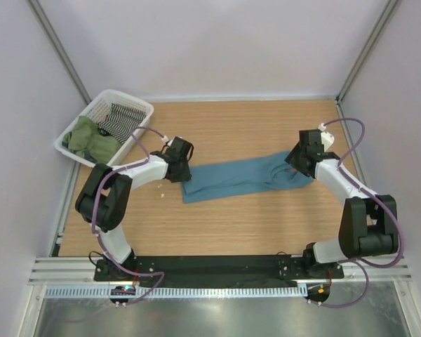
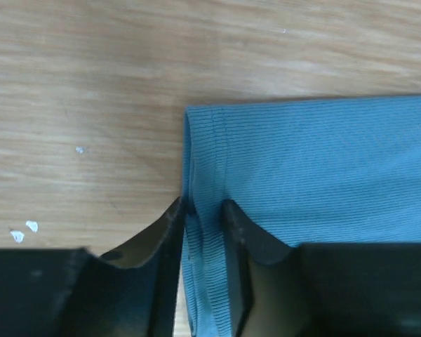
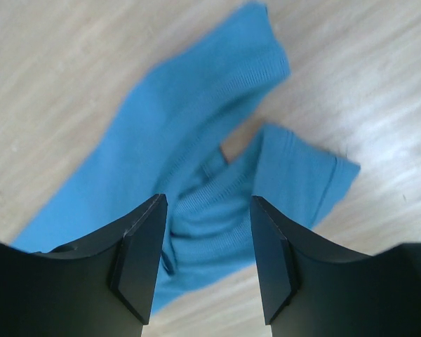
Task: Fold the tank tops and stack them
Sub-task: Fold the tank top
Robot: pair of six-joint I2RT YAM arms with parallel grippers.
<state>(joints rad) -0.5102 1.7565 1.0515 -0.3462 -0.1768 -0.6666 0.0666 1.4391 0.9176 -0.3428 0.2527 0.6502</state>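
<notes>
The teal-blue tank top (image 1: 231, 179) lies stretched out left to right across the wooden table. At its left end, my left gripper (image 1: 183, 177) is low over the hem. In the left wrist view the ribbed hem (image 2: 205, 232) rises between the two fingers of that gripper (image 2: 202, 207), whose jaws stand narrowly apart and loose around it. My right gripper (image 1: 299, 168) hovers over the top's right end, jaws partly open (image 3: 207, 202) above the straps (image 3: 217, 217), gripping nothing. The olive-green tank top (image 1: 90, 139) sits crumpled in the basket.
A white basket (image 1: 142, 121) stands at the table's back left corner, also holding a striped cloth (image 1: 121, 121). Grey walls close in the table on three sides. Small white specks (image 2: 31, 226) lie on the wood left of the hem.
</notes>
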